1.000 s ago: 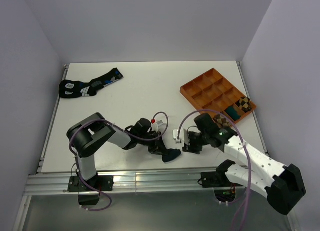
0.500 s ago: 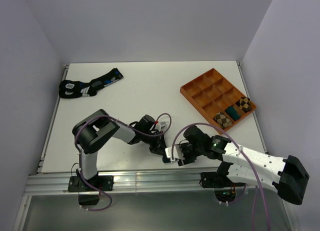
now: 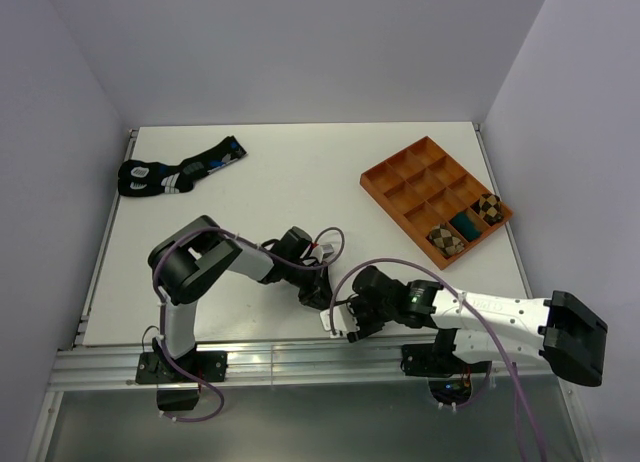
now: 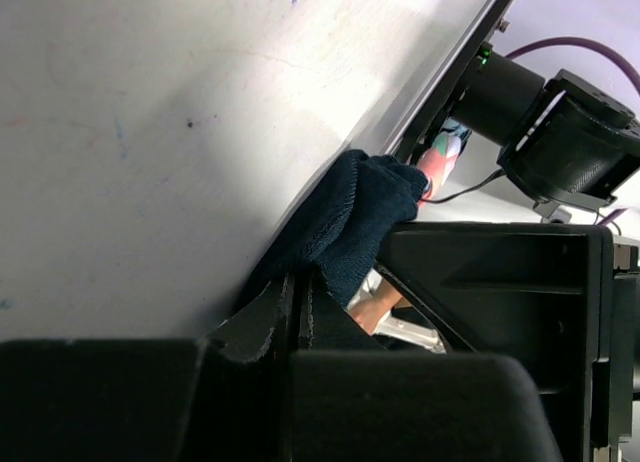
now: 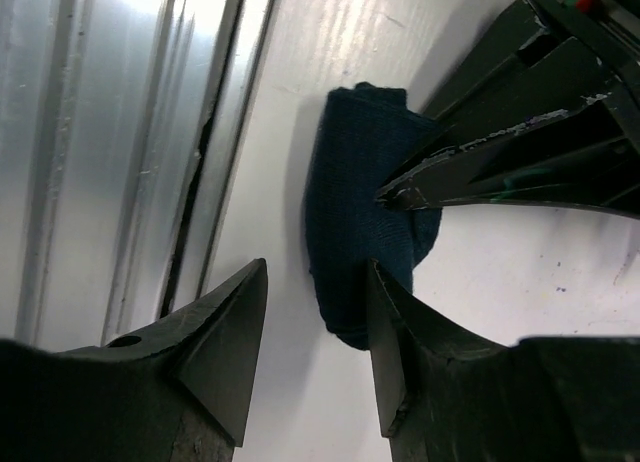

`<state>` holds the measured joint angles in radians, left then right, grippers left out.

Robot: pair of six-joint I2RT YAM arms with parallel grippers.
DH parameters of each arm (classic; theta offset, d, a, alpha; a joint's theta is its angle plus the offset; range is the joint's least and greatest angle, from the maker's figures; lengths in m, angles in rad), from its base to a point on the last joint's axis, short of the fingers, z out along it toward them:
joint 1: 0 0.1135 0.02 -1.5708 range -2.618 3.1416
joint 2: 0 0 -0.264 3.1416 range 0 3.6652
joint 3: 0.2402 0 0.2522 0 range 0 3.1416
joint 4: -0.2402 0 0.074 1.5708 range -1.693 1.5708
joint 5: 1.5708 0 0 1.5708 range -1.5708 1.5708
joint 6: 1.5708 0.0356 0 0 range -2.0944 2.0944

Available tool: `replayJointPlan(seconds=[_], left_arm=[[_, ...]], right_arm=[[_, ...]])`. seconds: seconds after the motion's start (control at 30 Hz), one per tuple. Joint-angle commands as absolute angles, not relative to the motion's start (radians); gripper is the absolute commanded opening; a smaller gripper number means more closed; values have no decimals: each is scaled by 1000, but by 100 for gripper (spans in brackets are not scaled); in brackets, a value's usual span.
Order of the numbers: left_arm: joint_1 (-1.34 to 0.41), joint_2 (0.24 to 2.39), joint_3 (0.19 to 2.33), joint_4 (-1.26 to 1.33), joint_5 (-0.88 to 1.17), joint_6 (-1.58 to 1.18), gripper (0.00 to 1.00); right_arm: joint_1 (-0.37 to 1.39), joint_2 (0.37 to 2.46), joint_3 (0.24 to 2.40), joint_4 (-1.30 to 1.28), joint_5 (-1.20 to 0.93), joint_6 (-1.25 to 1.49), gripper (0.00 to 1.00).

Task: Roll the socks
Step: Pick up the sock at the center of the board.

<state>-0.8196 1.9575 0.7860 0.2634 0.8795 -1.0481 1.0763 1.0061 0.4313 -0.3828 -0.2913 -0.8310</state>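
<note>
Tabletop (image 3: 300, 172): right jaws, spread, now reached navy sock (image 5: 350, 182); left jaws pinching it

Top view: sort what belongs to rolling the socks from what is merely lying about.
Job: navy sock; left gripper, shut on it; right gripper, open at it; argyle rolls in the tray; black socks, still to be rolled.
Lying about: nothing.

The left arm (image 3: 245, 264) and right arm (image 3: 495, 310) had white shells between black joints — a purple cable (image 3: 400, 263) looped along each. The right gripper (image 5: 316, 272) had matte black, wedge-shaped fingers (image 5: 225, 332).
</note>
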Motion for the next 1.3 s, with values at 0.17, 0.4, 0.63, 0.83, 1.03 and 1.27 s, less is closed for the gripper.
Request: replayJointPlan(seconds=[0.17,0.4,0.63,0.83,1.03,1.27], left_arm=[[-811,2043,788,112,787,-956,0],[-807,2057,804,100,805,-940,0],[-801,2057,802,113,836,-933,2],[-779,2039,778,153,848,-945,9],[-686,1924,720,268,798,-989,21],[-571,1738,600,477,749,-1075,25]], right_arm=[[1092,1055,413,-246,-203,-810,50],[1091,1138,426,-227,-184,-811,50],[1091,1218,445,-193,-173,-804,45],[1091,1288,488,-221,-166,-799,27],[1086,1321,509,-253,-181,-788,13],[1046,1325,552,-287,-213,-738,5]])
